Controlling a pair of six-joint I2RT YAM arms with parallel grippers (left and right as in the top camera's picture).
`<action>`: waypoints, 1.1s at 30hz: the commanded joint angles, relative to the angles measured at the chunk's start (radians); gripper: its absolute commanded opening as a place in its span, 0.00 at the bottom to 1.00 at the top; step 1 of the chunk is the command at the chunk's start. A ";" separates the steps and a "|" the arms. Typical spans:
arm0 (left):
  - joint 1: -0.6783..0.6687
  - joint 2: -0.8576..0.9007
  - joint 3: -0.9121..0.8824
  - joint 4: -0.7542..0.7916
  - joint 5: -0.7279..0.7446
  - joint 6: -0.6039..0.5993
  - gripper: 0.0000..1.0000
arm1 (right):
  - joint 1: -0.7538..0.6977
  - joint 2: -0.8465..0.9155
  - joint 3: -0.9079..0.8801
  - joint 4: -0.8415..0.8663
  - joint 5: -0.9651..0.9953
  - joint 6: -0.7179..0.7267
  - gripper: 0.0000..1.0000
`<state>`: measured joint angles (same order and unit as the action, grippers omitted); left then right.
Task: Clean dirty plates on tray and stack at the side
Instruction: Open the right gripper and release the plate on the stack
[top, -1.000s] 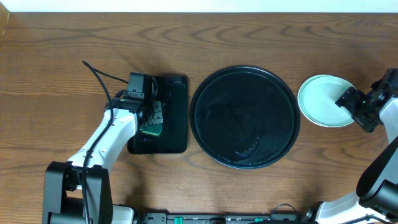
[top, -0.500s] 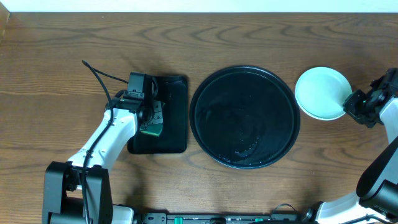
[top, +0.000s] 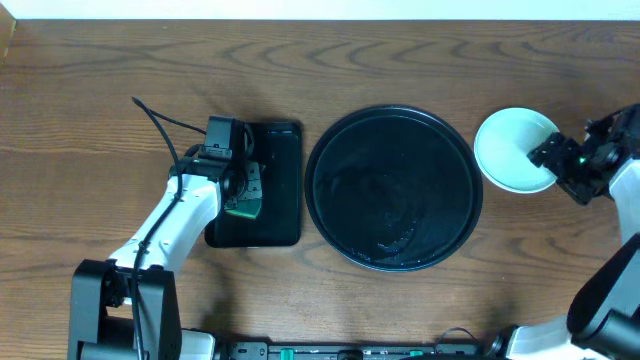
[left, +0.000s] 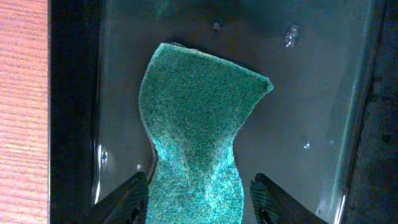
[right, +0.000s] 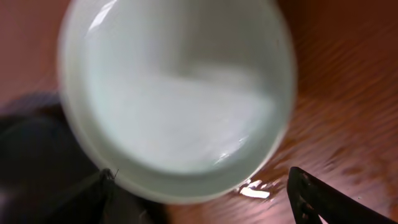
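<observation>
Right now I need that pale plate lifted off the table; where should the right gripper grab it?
Pinch the plate by its right rim, coming low from where the right gripper hovers; it lies flat and shallow, so probably only that raised edge gives purchase.

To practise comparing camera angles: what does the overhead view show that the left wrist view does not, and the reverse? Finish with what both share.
Only overhead: the round black tray, bare of plates, a pale plate right of it, and the right gripper at that plate's rim. Only left wrist: the fibrous weave and pinched waist of the green scouring pad, and droplets on the small rectangular tray. Both: that pad, that tray, the left gripper and the wooden table.
</observation>
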<state>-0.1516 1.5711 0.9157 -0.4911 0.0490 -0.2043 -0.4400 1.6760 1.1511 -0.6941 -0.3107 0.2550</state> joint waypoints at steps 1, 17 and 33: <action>0.002 0.010 -0.011 0.000 -0.005 0.012 0.62 | 0.081 -0.066 0.016 -0.045 -0.046 -0.038 0.88; 0.002 0.010 -0.011 0.000 -0.005 0.013 0.78 | 0.386 -0.081 0.014 -0.188 0.056 -0.174 0.99; 0.002 0.010 -0.011 0.000 -0.005 0.013 0.79 | 0.391 -0.081 0.014 -0.188 0.056 -0.174 0.99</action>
<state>-0.1516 1.5711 0.9157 -0.4904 0.0490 -0.2035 -0.0566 1.6016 1.1530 -0.8841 -0.2607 0.0967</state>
